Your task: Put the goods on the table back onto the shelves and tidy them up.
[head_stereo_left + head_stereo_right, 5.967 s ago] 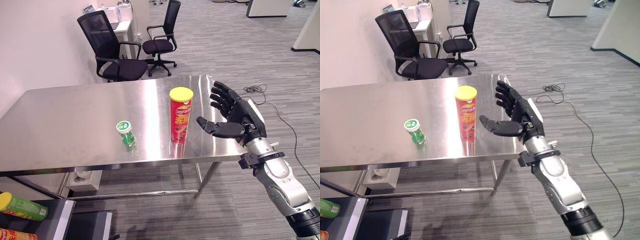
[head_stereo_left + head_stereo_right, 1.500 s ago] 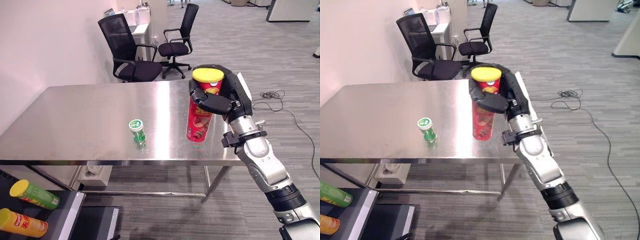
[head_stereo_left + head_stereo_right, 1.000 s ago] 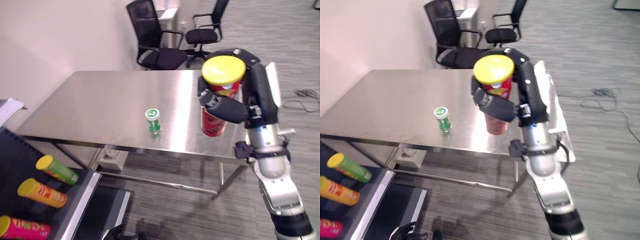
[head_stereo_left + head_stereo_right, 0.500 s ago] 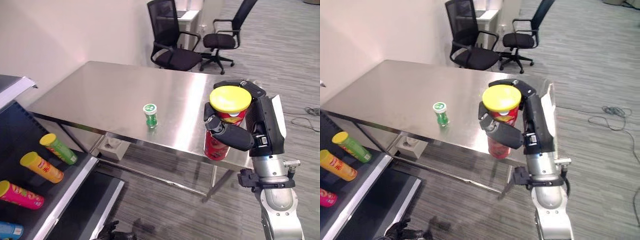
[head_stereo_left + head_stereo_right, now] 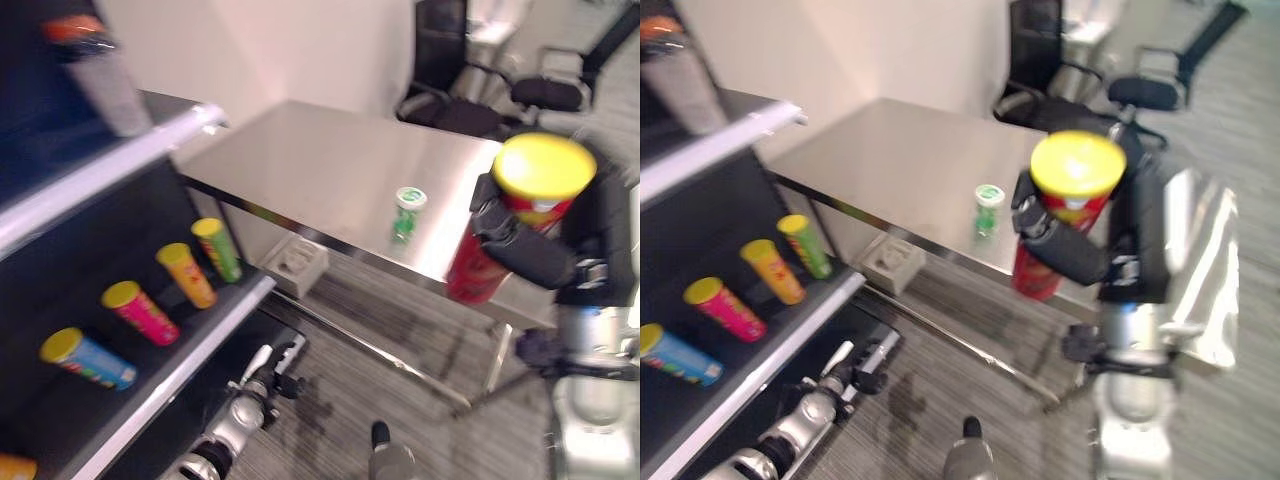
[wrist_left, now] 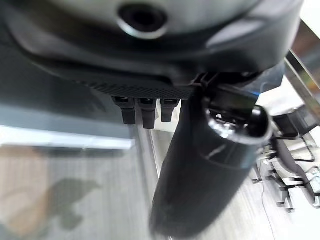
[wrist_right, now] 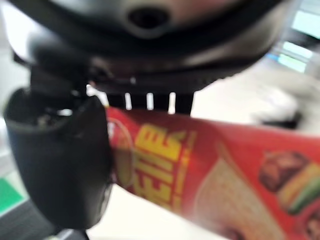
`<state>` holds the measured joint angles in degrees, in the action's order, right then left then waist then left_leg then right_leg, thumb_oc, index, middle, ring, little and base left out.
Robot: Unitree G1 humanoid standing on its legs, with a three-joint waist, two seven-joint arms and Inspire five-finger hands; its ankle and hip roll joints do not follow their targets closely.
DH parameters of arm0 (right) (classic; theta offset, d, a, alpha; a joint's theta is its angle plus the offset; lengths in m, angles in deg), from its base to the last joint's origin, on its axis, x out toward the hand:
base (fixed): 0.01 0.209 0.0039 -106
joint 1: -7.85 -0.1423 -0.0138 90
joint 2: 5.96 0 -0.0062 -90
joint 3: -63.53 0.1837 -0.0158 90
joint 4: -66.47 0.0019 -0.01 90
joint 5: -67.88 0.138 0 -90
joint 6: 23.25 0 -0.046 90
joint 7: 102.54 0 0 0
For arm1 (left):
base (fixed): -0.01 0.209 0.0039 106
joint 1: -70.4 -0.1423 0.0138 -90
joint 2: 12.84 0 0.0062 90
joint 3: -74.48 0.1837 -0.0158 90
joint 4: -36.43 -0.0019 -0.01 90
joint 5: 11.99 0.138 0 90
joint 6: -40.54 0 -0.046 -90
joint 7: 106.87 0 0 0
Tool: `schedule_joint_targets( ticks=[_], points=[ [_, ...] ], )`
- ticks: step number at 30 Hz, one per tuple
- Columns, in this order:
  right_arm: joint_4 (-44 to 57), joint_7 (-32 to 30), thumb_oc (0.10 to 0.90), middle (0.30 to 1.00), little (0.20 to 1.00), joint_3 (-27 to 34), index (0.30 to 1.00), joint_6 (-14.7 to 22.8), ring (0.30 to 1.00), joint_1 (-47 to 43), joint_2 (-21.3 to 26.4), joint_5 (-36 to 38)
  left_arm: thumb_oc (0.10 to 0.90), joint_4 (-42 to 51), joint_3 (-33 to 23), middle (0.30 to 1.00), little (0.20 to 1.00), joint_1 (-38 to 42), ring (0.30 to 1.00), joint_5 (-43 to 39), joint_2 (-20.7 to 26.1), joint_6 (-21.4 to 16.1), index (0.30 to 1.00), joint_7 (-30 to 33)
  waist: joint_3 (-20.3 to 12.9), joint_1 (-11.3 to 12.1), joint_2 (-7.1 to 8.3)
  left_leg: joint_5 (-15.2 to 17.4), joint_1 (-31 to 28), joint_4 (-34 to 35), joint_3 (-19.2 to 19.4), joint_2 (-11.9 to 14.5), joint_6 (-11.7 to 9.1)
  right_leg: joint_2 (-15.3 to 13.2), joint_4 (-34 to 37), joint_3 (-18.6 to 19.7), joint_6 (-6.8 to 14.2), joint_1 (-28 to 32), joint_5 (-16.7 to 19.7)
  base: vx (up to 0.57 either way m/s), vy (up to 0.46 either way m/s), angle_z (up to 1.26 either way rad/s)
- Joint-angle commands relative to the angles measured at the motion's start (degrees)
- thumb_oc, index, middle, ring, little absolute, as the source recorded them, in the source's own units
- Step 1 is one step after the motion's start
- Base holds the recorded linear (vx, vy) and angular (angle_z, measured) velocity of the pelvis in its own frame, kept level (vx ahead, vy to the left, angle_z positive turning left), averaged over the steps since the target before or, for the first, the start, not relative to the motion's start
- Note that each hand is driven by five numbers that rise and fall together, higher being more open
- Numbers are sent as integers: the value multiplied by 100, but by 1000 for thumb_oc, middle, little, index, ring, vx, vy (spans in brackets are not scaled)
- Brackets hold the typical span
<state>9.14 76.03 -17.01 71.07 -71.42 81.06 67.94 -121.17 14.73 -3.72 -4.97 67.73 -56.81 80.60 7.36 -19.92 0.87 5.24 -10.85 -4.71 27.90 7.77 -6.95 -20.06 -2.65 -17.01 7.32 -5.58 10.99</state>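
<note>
A red chip can (image 5: 497, 222) with a yellow lid is off the table, and my right hand (image 5: 532, 257) is shut round its upper part. The right wrist view shows the red can (image 7: 210, 170) lying across the palm under the thumb (image 7: 60, 165). A small green bottle (image 5: 405, 213) stands near the front edge of the steel table (image 5: 320, 165). On the black shelf (image 5: 170, 370) to the left lie a green can (image 5: 217, 248), an orange can (image 5: 186, 274), a pink can (image 5: 140, 312) and a blue can (image 5: 88, 358). My left hand (image 5: 278, 368) hangs low by the shelf's front edge.
An upper shelf board (image 5: 110, 170) juts out above the cans, with a grey container (image 5: 95, 70) standing on it. Black office chairs (image 5: 450, 70) stand behind the table. Grey carpet floor (image 5: 380, 370) lies between the shelf and the table.
The view has swung left, bringing the shelf and its cans closer. My right hand still holds the red can, now lifted off the table. The green bottle has stayed put.
</note>
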Motion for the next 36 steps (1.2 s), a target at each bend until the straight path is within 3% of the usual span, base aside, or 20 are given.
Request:
schedule_joint_targets(
  ticks=[1, 2, 5, 11, 14, 16, 18, 23, 26, 29, 30, 31, 34, 36],
  points=[
    [943, -192, 400, 300, 300, 360, 300, 640, 300, -732, 61, 29, 800, 449, -386, 900, 900, 36, 900, 261, 534, -271, 900, 126, -35, -58, 170, 470, -1508, 971, -72, 148, 86, -52, 765, -257, 447, -173, 1169, -240, 220, 4],
    [924, -203, 400, 300, 300, 310, 300, 644, 300, -759, -47, 86, 800, 386, -467, 900, 900, -133, 900, 234, 635, -271, 900, 122, 9, 3, 187, 443, -1432, 971, -77, 105, 95, -71, 765, -370, 477, -211, 1246, -283, 222, 7],
    [989, -185, 400, 300, 300, 271, 300, 673, 300, -737, -101, 100, 800, 455, -658, 900, 900, -579, 900, 231, 993, -243, 900, 54, 150, 168, 194, 281, -1134, 971, -124, -18, 223, 183, 460, -452, 393, 123, 660, -320, 251, -15],
    [1442, 53, 400, 300, 300, 259, 300, 867, 300, -620, -63, 124, 800, 607, -708, 900, 900, -917, 900, 154, 1008, -311, 900, -97, 117, 381, 18, -60, -528, 971, -320, -17, 537, 941, -1357, 654, 107, 755, -1005, -242, 176, 3],
    [1524, 29, 400, 300, 300, 176, 300, 957, 300, -701, -37, 65, 800, 732, -563, 900, 900, -902, 900, 181, 974, -327, 900, -140, 33, 489, 33, -135, -309, 971, -404, -55, 596, 1196, -1681, 972, 57, 846, -1089, -155, 53, 21],
    [1564, 17, 400, 300, 300, -6, 300, 1027, 300, -836, -1, 95, 800, 857, -507, 900, 900, -859, 900, 218, 980, -303, 900, -198, -160, 771, 272, -173, -170, 971, -531, -278, 610, 1435, -521, 1078, -155, 1401, -1260, -73, -88, -11],
    [1551, -56, 400, 300, 300, -208, 300, 1121, 300, -1012, 150, 145, 800, 902, -548, 900, 900, -908, 900, 154, 931, -318, 900, -230, -160, 847, 366, -231, -57, 860, -638, -310, 573, 1607, 300, 1322, -282, 1504, -1030, -69, -80, -13],
    [1544, -136, 400, 300, 300, -571, 300, 1164, 300, -1355, 268, 303, 800, 1162, -184, 900, 900, -706, 900, 398, 839, -324, 900, -252, -37, 909, 382, -144, 375, 149, -661, -293, 530, 1537, 522, 1211, -383, 1651, -925, -81, 10, -1],
    [1443, -144, 400, 300, 300, -889, 300, 1144, 300, -1567, 280, 366, 800, 1431, -86, 900, 900, -761, 900, 487, 884, -312, 900, -263, 7, 894, 440, -109, 577, -275, -325, 115, 494, 1337, 494, 987, -374, 1625, -901, -101, 73, 24],
    [1409, -2, 400, 300, 300, -1170, 300, 1105, 300, -1631, 354, 446, 800, 1187, -171, 900, 900, -740, 900, 491, 829, -293, 900, -192, -67, 874, 416, -72, 340, -161, -295, 307, 484, 1240, 495, 1022, -338, 1595, -864, 36, 179, 38],
    [1311, 34, 400, 300, 300, -1432, 300, 1126, 300, -1685, 589, 397, 800, 893, -333, 900, 900, -828, 900, 483, 794, -255, 900, -111, -195, 873, 383, -247, 105, 42, -349, 790, 392, 982, 434, 996, -270, 1477, -864, 51, 215, 10],
    [1307, 32, 400, 300, 300, -1438, 300, 1129, 300, -1686, 596, 396, 800, 891, -336, 900, 900, -830, 900, 485, 787, -257, 900, -109, -196, 862, 373, -251, 102, 49, -357, 799, 384, 991, 427, 987, -274, 1480, -873, 81, 335, 3],
    [1095, 48, 400, 300, 300, -1555, 300, 1085, 300, -1644, 845, 393, 800, 935, -382, 900, 900, -928, 900, 553, 824, -225, 900, -83, -203, 859, 199, -798, -4, 235, -497, 1487, 278, 733, 408, 934, -174, 1443, -914, 69, 313, 18],
    [877, 83, 400, 300, 300, -1748, 300, 1041, 300, -1482, 914, 400, 800, 1250, -335, 900, 900, -1020, 900, 713, 977, -196, 900, -72, -195, 898, -32, -1077, 81, 321, -952, 1773, 164, 519, 489, 1010, -66, 1525, -921, 169, 514, 28]
  ],
)
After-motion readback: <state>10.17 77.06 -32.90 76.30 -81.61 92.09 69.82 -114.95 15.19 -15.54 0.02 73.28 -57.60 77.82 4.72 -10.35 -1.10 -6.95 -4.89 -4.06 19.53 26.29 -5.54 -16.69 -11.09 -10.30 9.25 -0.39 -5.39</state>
